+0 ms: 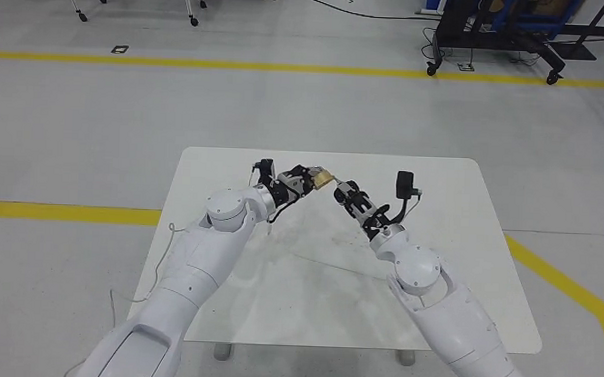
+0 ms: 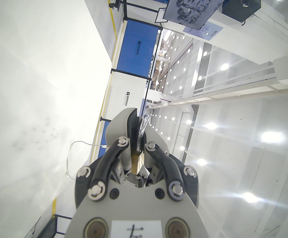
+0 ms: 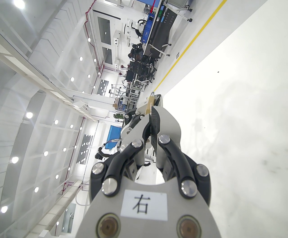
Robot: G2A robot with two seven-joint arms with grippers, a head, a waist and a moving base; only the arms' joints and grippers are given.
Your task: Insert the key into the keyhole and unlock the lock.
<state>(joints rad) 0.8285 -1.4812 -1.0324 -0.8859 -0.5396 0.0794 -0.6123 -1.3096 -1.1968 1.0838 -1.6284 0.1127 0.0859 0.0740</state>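
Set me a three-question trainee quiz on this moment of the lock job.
1. True or false: the brass piece lies on the table.
2. The left tool is: A open; B shut on a silver piece; C pressed to the table.
3. Fill in: the right tool pinches something ___-coloured.
Key: 1 false, it is held up where both tools meet; 2 B; 3 silver.
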